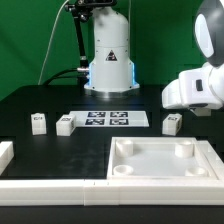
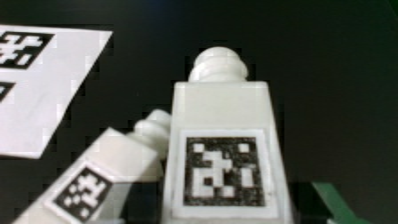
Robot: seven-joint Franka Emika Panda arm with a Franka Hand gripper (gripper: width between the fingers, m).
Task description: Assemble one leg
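Note:
Three small white legs with black-and-white tags stand on the black table in the exterior view: two left of the marker board (image 1: pixel 38 122) (image 1: pixel 66 124) and one right of it (image 1: pixel 172 123). The arm's white hand (image 1: pixel 193 91) hangs just above the right-hand leg, and its fingers do not show there. In the wrist view one leg (image 2: pixel 222 140) fills the middle, very close, with its peg end pointing away. A second leg (image 2: pixel 111 172) lies slanted beside it, on the table below it. No fingertips show clearly in the wrist view, but the middle leg is gripped.
The marker board (image 1: pixel 105 119) lies mid-table and also shows in the wrist view (image 2: pixel 39 85). The large white tray-like piece with round corner sockets (image 1: pixel 118 172) lies front right. A white rail (image 1: pixel 6 156) runs along the front left. The robot base (image 1: pixel 110 60) stands behind.

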